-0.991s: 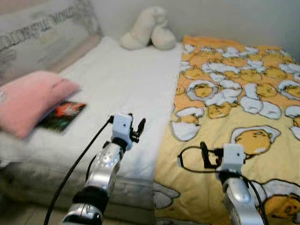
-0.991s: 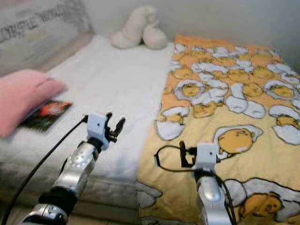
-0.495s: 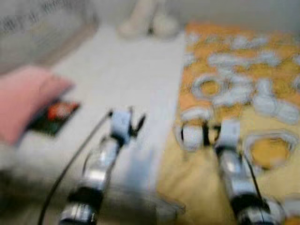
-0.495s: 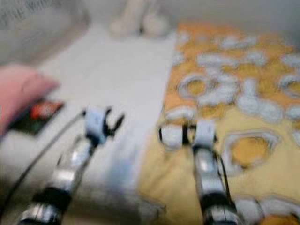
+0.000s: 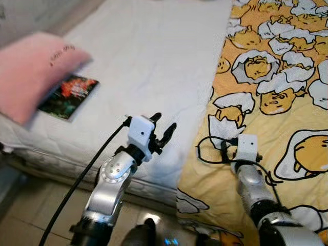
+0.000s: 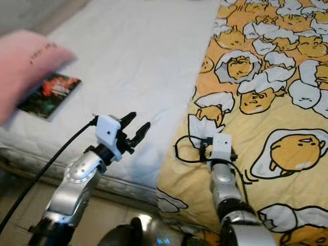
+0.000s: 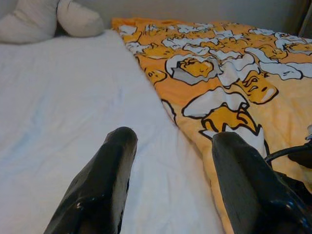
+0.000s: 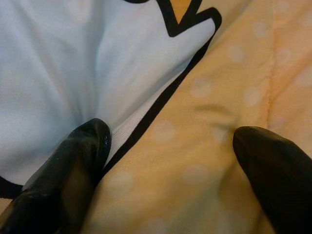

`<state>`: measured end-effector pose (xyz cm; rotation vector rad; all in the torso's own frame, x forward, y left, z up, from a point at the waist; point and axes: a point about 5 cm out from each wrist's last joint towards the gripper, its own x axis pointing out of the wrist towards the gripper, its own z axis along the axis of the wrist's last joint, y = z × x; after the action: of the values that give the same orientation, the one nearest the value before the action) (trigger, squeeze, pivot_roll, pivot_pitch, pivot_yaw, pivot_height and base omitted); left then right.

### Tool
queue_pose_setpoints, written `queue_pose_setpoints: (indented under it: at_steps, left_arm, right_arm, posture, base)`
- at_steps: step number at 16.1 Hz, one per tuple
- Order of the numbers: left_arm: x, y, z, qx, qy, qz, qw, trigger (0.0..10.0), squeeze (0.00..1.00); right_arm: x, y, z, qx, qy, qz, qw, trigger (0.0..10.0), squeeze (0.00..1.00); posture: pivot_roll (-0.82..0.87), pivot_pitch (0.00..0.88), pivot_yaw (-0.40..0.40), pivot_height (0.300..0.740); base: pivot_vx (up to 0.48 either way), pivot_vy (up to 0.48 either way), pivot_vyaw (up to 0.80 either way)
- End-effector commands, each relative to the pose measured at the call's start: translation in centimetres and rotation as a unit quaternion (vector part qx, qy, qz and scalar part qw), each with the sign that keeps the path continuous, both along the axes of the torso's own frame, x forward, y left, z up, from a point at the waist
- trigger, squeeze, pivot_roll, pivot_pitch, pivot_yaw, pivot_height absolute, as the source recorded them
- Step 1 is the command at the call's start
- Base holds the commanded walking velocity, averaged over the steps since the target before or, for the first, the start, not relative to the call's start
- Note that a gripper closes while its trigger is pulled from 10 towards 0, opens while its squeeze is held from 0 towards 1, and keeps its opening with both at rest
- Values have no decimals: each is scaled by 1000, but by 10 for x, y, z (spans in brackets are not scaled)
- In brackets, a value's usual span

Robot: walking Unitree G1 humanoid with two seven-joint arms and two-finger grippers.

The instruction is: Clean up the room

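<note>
The right gripper [image 8: 168, 161] presses into the quilt [image 5: 277, 77] near its edge, jaws wide, ready to pinch it; closing comes next, I judge. The left gripper [image 5: 163, 128] hovers open over the bed [image 5: 154, 56]. Farther off, a book [image 5: 69, 96] lies tucked under the pillow [image 5: 31, 72].

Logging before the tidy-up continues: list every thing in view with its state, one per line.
Yellow cartoon-egg print blanket: spread flat over the bed's right half.
White quilted mattress: bare.
Pink pillow: lying at the mattress edge, overlapping the book.
Dark-covered book: closed, flat.
Left claw: open, above the mattress.
Right claw: open, pressed into the blanket.
</note>
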<state>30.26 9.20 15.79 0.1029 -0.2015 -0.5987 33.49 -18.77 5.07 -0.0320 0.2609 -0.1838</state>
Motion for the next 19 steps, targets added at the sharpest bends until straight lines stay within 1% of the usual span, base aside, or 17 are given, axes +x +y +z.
queue_pose_setpoints:
  at_steps: [1, 2, 4, 5, 7, 9, 10, 11, 12, 13, 14, 15, 16, 17, 18, 19]
  left_arm:
    - [-5, 1, 1, 4, 3, -3, 1000, 10000, 0]
    - [-11, 5, 0, 7, 12, 1, 1000, 10000, 0]
    - [-17, 11, -8, 17, 26, 10, 999, 10000, 0]
    - [-18, 14, -11, 22, 32, 14, 999, 10000, 0]
    - [-17, 18, -13, 27, 38, 21, 999, 10000, 0]
    - [-14, 19, -12, 31, 38, 25, 999, 10000, 0]
    - [-12, 19, -11, 33, 33, 29, 999, 10000, 0]
    - [-8, 17, -9, 47, 16, 40, 998, 10000, 0]
    - [-6, 14, -8, 40, 13, 44, 998, 10000, 0]
    - [-6, 13, -8, 34, 17, 44, 998, 10000, 0]
    - [-11, 14, -14, -3, 49, 60, 997, 10000, 0]
    - [-14, 15, -18, -11, 61, 66, 996, 10000, 0]
    - [-16, 16, -27, -21, 82, 78, 993, 10000, 0]
    - [-17, 17, -33, -27, 95, 89, 991, 10000, 0]
    - [-16, 20, -42, -39, 111, 111, 987, 10000, 0]
    - [-10, 24, -47, -38, 108, 129, 985, 10000, 0]
  right_arm:
    - [-25, 8, -34, 8, 65, 5, 998, 10000, 0]
    - [-40, 17, -45, -7, 56, 10, 998, 10000, 0]
    - [-70, 29, -60, -9, 50, 9, 999, 10000, 0]
    - [-83, 34, -64, -10, 46, 8, 999, 10000, 0]
    - [-110, 50, -65, 11, 40, 23, 999, 10000, 0]
    - [-119, 53, -60, 6, 32, 32, 999, 10000, 0]
    - [-116, 50, -47, -2, 5, 35, 999, 10000, 0]
    - [-102, 48, -12, -8, -81, 52, 995, 10000, 0]
    - [-93, 45, 16, -12, -142, 67, 987, 10000, 0]
    - [-93, 43, 21, -13, -149, 68, 986, 10000, 0]
    - [-96, 31, 35, -15, -160, 53, 986, 10000, 0]
    - [-98, 26, 38, -16, -162, 49, 985, 10000, 0]
    - [-99, 17, 40, -21, -159, 39, 986, 10000, 0]
    - [-99, 11, 40, -23, -153, 31, 988, 10000, 0]
    - [-99, 1, 37, -20, -139, 13, 990, 10000, 0]
    - [-94, -12, 29, -3, -113, -13, 994, 10000, 0]
  posture:
    - [271, 402, 44, 740]
    - [255, 401, 33, 740]
    - [223, 396, 12, 740]
    - [208, 392, 8, 740]
    - [186, 376, -2, 740]
    - [176, 368, -2, 740]
    - [171, 354, -5, 740]
    - [157, 327, -7, 740]
    - [143, 291, -11, 740]
    - [143, 291, -11, 740]
    - [130, 240, -15, 740]
    - [121, 217, -15, 740]
    - [110, 168, -19, 740]
    - [108, 138, -22, 740]
    - [106, 91, -20, 740]
    - [102, 35, -23, 740]
  base:
    - [0, 0, 0]
    - [0, 0, 0]
    - [0, 0, 0]
    - [0, 0, 0]
    - [0, 0, 0]
    - [0, 0, 0]
    - [0, 0, 0]
    - [0, 0, 0]
    - [0, 0, 0]
    - [0, 0, 0]
    - [0, 0, 0]
    - [0, 0, 0]
    - [0, 0, 0]
    - [0, 0, 0]
    - [0, 0, 0]
    - [0, 0, 0]
